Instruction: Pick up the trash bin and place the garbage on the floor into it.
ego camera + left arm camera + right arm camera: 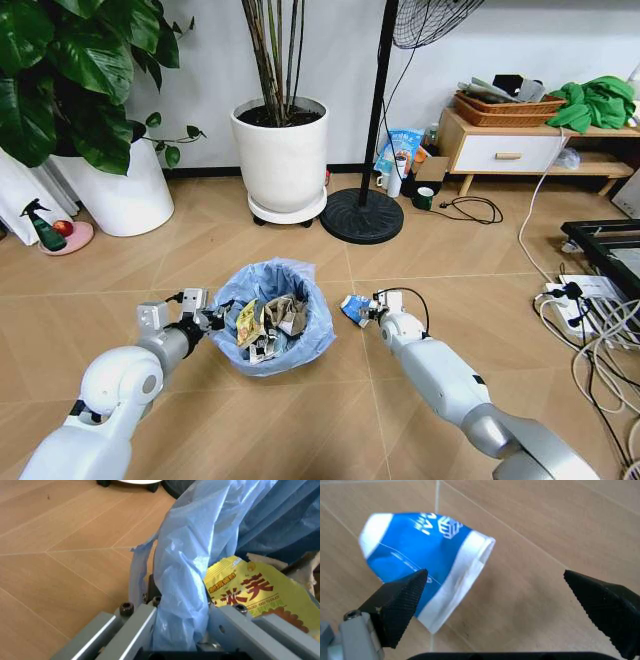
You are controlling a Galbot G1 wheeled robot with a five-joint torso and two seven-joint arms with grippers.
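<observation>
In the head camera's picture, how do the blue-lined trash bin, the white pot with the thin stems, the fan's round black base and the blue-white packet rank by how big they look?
Largest to smallest:
1. Trash bin and white pot look much alike; the bin is nearer the camera, so unranked.
2. Fan base.
3. Blue-white packet, by the right gripper.

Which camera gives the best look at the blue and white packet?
The right wrist view: the blue and white packet lies large on the floor beneath the open right tool. The head view shows it small, at that tool's tip beside the trash bin.
</observation>
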